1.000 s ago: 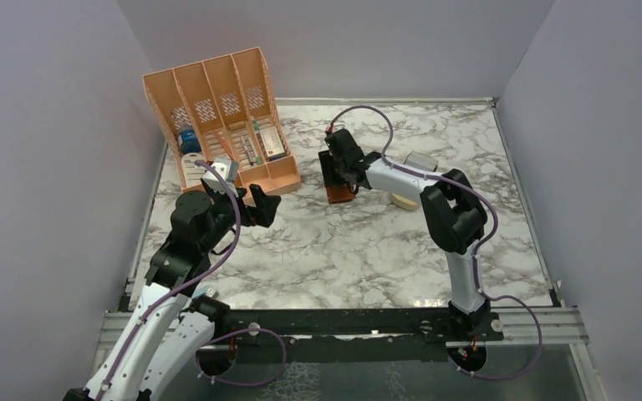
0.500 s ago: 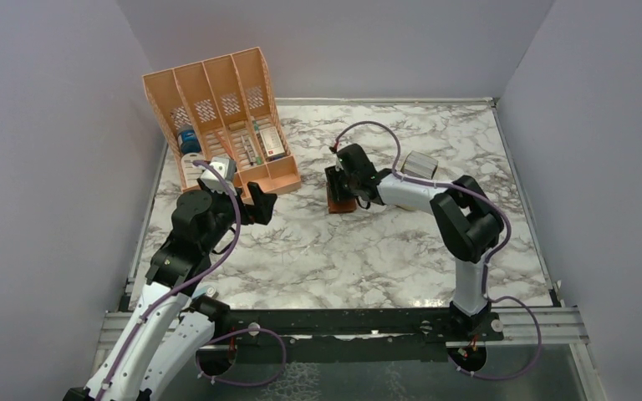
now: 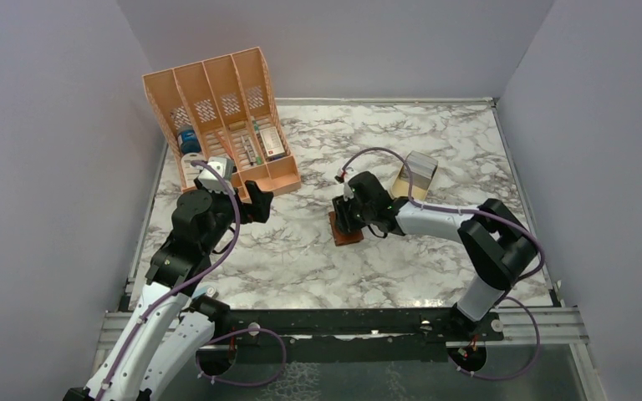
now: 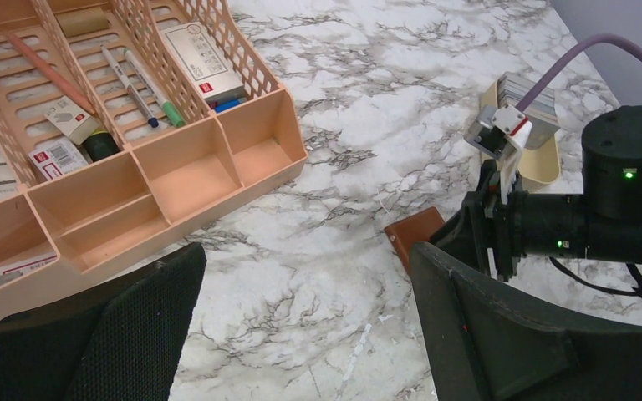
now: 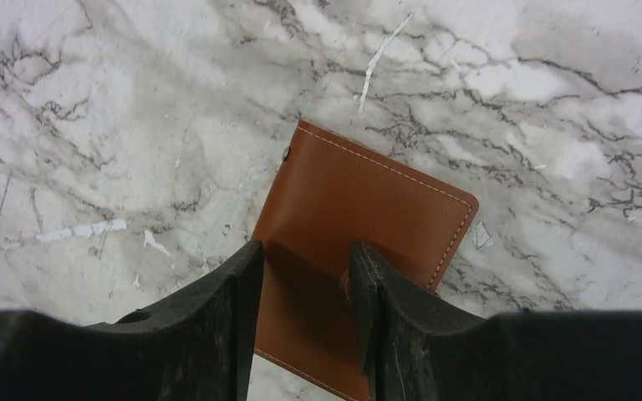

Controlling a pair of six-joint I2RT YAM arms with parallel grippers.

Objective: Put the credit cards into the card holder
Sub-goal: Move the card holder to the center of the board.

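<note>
Your right jaws are drawn in to a slim gap and set down on the card holder (image 5: 368,205) (brown leather shows in that gap), though whether they grip it cannot be told. The card holder lies closed and flat near the middle of the desk (image 3: 301,259). The credit cards (image 3: 419,165) stand upright in a tan stand (image 4: 543,167) at two o'clock from it, apart. Your left jaws gape wide and empty, near the orange organiser (image 3: 217,109) at ten o'clock.
</note>
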